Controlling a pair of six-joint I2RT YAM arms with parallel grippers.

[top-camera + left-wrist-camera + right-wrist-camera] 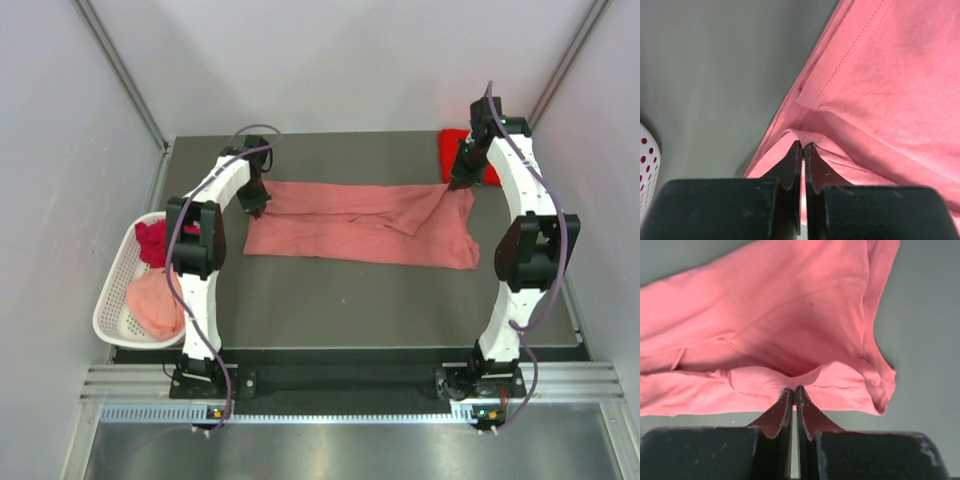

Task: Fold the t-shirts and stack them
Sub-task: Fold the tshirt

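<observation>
Fingers on both my arms are pressed together with a thin fold of cloth between them, one pinch midway down the left edge and one at the far right of the same shirt.

Farthest left, the white basket [104, 305] hangs just off the table's [350, 300] edge. A dark crimson shirt [150, 240] and a pale pink shirt [155, 302] lie bunched in it, which I judge are waiting their turn.

Next comes my left gripper [258, 207]. From its wrist view the jaws are closed on a raised ridge of the salmon pink shirt [360, 228] at its hemmed edge, with grey tabletop to the side. I hold it by the edge so that the whole side follows when I lift.

The shirt itself lies flat across the middle of the table, stretched between my two arms, with a loose diagonal crease toward the right. Holding the left edge midway and the far right should let me carry the far edge toward the near one in a single even fold, I think.

My right gripper [460, 184] nips the far right corner; its wrist view shows the cloth puckered up into the closed jaws. The corner beyond curls a little, so it may need smoothing.

Behind that arm, at the far right of the table, a bright red shirt [455, 146] lies right next to the spread one, probably where the stack begins.
</observation>
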